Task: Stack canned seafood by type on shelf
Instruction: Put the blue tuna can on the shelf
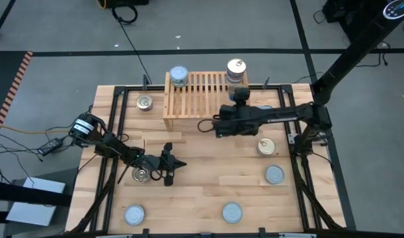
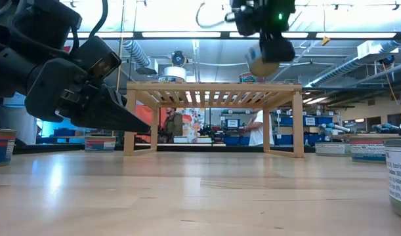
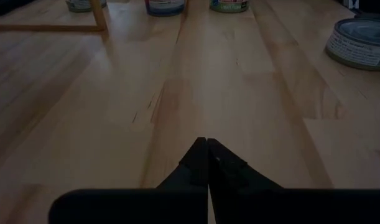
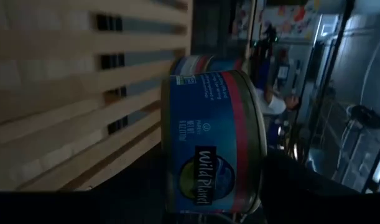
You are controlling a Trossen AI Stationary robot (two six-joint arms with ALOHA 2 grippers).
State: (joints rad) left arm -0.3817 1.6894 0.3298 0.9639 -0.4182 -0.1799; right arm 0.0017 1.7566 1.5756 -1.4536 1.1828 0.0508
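my left gripper (image 1: 178, 164) rests low on the table, fingers pressed together. my right gripper (image 2: 266, 62) clamps a blue-and-red tuna tin (image 4: 214, 143) above the wooden shelf (image 1: 198, 92); its lid is hidden from me.

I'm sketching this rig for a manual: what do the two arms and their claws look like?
Both arms are dark, nearly black, built of chunky jointed links with black cables looping along them. The left claw ends in two slim fingers that taper to a sharp wedge. The right claw sits on a boxy wrist block; in the low view a small green light glows on that block. White lettering shows along the right forearm.
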